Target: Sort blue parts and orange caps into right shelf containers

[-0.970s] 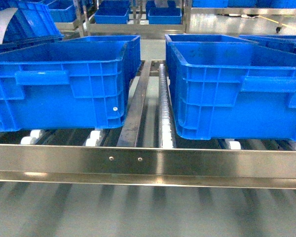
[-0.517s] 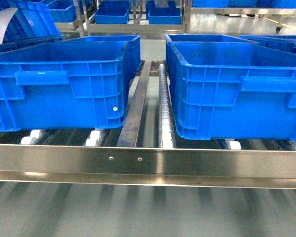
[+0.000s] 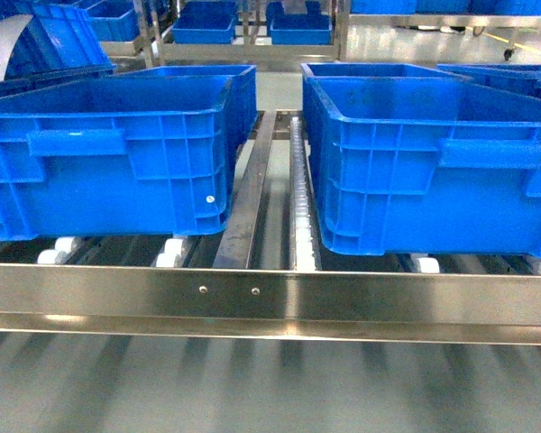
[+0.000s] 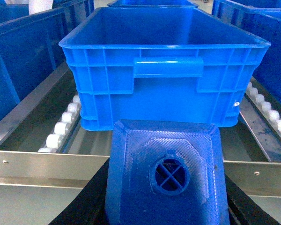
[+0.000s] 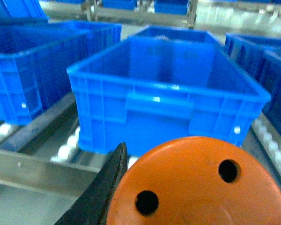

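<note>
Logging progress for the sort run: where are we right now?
Done: nothing visible; the crate facing the left wrist camera looks empty as far as seen. In hand: the left pincer holds a blue part, the right pincer an orange cap, each in front of a crate. Left: both drops.

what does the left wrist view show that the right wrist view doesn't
Only the left wrist view shows a blue part held close to the lens, its round hole facing the camera, with dark fingers on either side.

Only the right wrist view shows an orange cap filling the bottom of the frame, two small holes in its flat top, with one dark finger at its left.

Both show an open blue crate straight ahead, handle bar facing the camera, sitting on white rollers behind a steel front rail.
</note>
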Motion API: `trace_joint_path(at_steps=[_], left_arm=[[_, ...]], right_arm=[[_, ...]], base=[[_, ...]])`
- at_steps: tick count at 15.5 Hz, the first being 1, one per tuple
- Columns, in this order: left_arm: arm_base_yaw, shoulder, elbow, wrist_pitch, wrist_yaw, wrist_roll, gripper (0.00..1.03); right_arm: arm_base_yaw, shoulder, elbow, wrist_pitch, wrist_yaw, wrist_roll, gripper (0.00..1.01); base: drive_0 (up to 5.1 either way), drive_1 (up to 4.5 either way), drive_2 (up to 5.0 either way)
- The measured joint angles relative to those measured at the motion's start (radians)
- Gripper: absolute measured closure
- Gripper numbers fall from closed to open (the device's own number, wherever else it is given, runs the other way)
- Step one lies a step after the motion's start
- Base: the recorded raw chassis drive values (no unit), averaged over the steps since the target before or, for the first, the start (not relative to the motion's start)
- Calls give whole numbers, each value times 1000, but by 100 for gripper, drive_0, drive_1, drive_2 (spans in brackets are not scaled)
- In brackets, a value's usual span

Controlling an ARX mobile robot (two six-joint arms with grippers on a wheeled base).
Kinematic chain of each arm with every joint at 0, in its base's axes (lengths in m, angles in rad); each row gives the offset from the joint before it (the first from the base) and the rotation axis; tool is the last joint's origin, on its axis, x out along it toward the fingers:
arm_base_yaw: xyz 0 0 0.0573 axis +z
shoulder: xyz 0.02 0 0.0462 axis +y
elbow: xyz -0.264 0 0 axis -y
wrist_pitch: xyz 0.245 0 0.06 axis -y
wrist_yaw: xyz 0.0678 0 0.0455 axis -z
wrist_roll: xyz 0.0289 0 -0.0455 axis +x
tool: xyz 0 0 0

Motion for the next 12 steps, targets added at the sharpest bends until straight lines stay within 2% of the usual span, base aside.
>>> trace_joint_path(at_steps=[2,3,4,5,6,7,8,10,12], left_arm=[[0,0,0,0,0,0,59],[0,0,0,0,0,0,59],[0,0,0,0,0,0,59],[0,0,0,0,0,0,59],[0,0,0,0,0,0,59],[0,0,0,0,0,0,59],[0,0,0,0,0,0,59],[-1,0,0,2,-10,4,59],[-68,9,14,27,-262,64,59]], right_arm=[[23,203,186,139,64,1,58],[25,317,307,147,92,12,58],[31,467,464,116,125,17,54],[32,576,578,60,122,24,44],[39,688,658,100,153,25,34],[39,708,662,109,146,35,26],[42,686,606,150,130,45,17],[35,531,463,204,63,73,1],[20,350,307,201,6,92,4]], base=[[0,0,0],[0,0,0],[0,0,0],[0,0,0],[0,0,0],[0,0,0],[0,0,0],[0,0,0],[0,0,0]])
